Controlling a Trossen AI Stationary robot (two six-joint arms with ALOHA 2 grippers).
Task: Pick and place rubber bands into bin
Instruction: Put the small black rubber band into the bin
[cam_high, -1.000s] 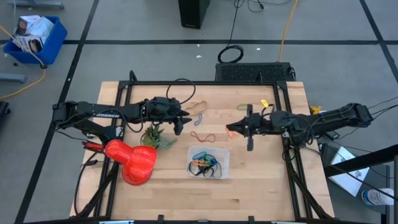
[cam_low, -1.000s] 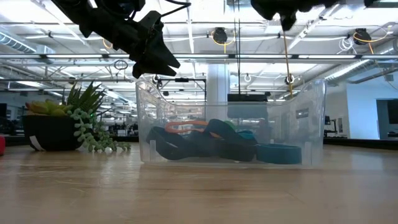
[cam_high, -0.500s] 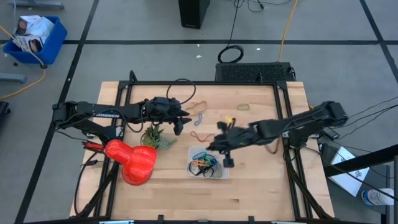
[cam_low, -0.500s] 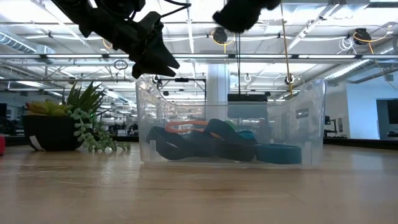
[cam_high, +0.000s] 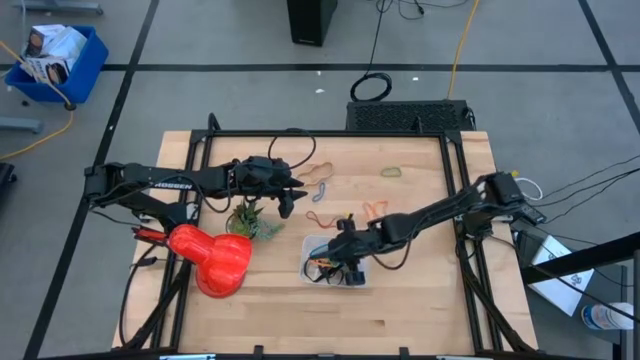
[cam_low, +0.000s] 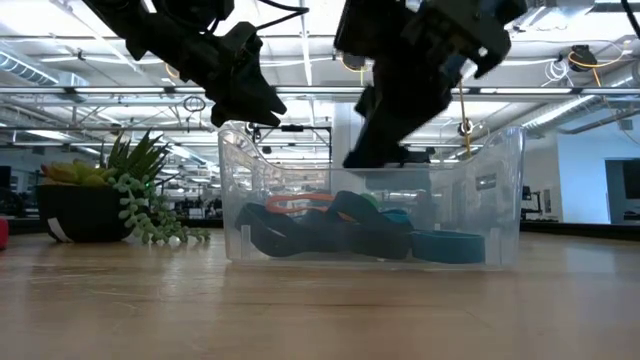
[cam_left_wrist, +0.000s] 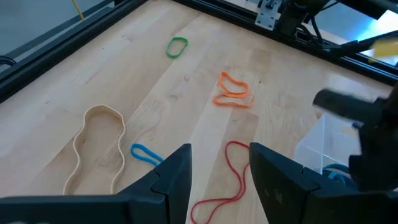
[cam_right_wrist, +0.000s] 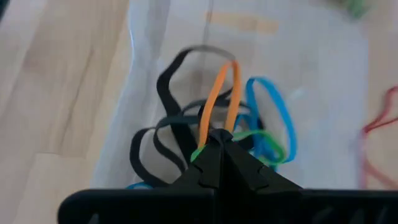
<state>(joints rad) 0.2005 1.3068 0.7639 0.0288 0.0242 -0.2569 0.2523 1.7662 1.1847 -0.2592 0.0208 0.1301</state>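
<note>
The clear bin stands on the table near its middle and holds black, blue, green and orange rubber bands. My right gripper is over the bin, shut, with no band seen in it. It shows above the bin in the low view. My left gripper is open and empty above the table, over a red band. Tan, blue, orange and green bands lie flat on the wood. My right gripper hides one end of the orange band's loop behind its two shut fingertips, coming from above over the bin. The loop's two strands lie below the tips, over the bands in the bin.
A red rounded object and a small plant in a dark pot stand at the left, near my left arm. The loose bands lie beyond the bin toward the far edge. A blue crate and a black cable coil are on the floor.
My right gripper has gone from the table's right-middle toward the left and near edge, and down, and now stands over the bin. My left arm has kept still.
</note>
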